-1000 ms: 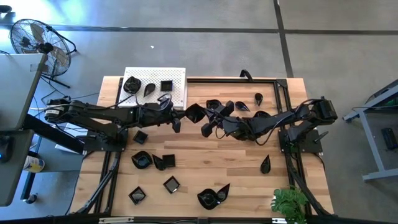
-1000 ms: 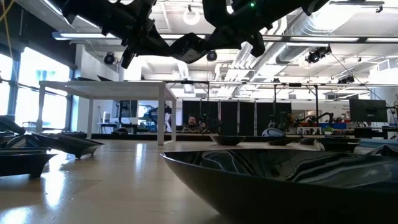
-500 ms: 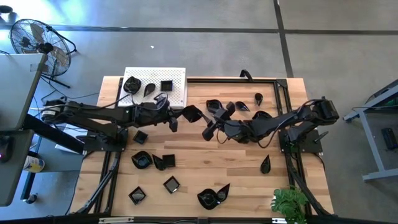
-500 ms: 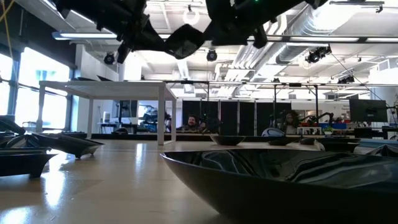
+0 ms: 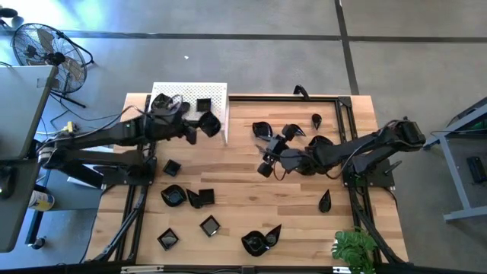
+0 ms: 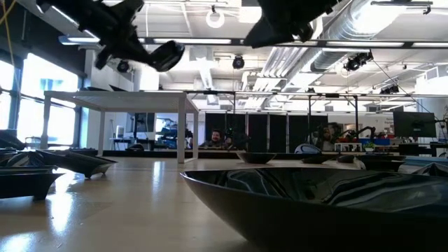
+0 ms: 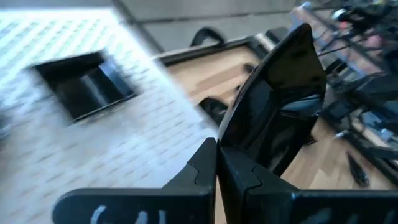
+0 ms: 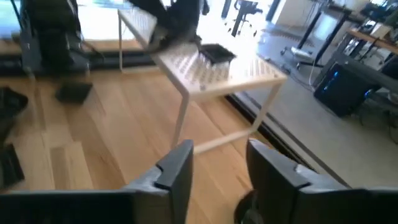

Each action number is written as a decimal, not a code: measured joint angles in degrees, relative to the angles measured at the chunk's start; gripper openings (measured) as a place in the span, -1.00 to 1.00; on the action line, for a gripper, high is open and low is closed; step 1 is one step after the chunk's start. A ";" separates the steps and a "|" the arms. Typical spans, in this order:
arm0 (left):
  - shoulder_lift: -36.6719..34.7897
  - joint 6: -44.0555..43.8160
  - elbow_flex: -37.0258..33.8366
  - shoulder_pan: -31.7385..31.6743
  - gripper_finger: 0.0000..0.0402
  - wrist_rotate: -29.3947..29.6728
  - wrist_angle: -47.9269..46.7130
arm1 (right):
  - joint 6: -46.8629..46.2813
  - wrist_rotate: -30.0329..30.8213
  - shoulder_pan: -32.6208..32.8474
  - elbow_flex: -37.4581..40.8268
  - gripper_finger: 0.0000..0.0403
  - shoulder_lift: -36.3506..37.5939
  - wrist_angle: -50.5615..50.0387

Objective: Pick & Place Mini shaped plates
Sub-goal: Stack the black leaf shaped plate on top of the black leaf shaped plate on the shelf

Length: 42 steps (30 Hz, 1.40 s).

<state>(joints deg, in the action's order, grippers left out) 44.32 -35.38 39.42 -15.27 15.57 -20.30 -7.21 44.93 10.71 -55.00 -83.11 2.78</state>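
Note:
My left gripper (image 5: 194, 131) is shut on one mini shaped plate (image 5: 211, 124), a glossy black dish held in the air over the right part of the white perforated stand (image 5: 221, 95). A square plate (image 5: 203, 105) and a round one (image 5: 161, 103) rest on that stand. My right gripper (image 5: 265, 164) hangs open over the middle of the table with nothing between its fingers (image 8: 177, 168). More black plates lie flat on the table, in a cluster (image 5: 293, 131) at the far right and scattered near the front (image 5: 209, 225). My left gripper pinches the plate's rim (image 7: 231, 148) between its two fingers. They come from the table's left, slanting slightly down. The plate (image 7: 280, 106) sticks out beyond the fingertips, tipped up on edge and lifted clear above the stand.
A black frame (image 5: 346, 106) runs round the table's far and right sides. A green plant (image 5: 354, 250) stands at the near right corner. The wood between the two grippers (image 5: 236, 175) is bare. A large black dish (image 6: 315, 203) fills the front of the low view.
My right gripper has opened, let go of the plate and drawn back a little toward the table's right. My left gripper, still shut on the plate, has swung it toward the far left, from over the table's middle to over the white stand.

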 joint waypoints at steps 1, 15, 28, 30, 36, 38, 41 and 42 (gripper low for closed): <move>-1.08 -0.67 0.00 -1.50 -1.00 -1.35 -1.97 | -0.10 -0.71 -0.43 0.02 -0.40 0.04 -0.86; -3.22 -0.92 19.97 -18.27 -1.00 -3.17 -38.54 | 5.85 -10.85 -3.25 0.02 -0.95 -0.14 -1.89; 0.76 3.25 26.83 -35.75 -1.00 -1.53 -54.02 | 9.00 -15.49 -3.25 0.02 -0.98 -0.16 -4.08; 2.49 5.04 26.76 -37.98 -1.00 -1.55 -53.77 | 9.21 -17.02 -3.22 0.02 -0.99 -0.16 -4.21; 6.39 9.14 26.69 -43.96 -1.00 -4.03 -50.58 | 9.21 -19.46 -3.18 0.02 -0.99 -0.16 -4.28; 7.15 10.17 26.69 -45.88 -1.00 -4.56 -50.18 | 9.21 -19.89 -3.18 0.03 -0.99 -0.16 -4.32; 8.10 11.21 26.69 -48.78 -1.00 -6.00 -50.05 | 9.21 -19.92 -3.18 0.04 -1.00 -0.18 -4.45; 8.38 11.47 26.69 -49.73 -1.00 -6.61 -49.98 | 9.21 -19.98 -3.18 0.04 -0.99 -0.18 -4.49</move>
<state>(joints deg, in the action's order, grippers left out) 52.70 -23.92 66.11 -65.00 8.97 -70.28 2.00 24.95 7.53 -54.96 -83.29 -1.72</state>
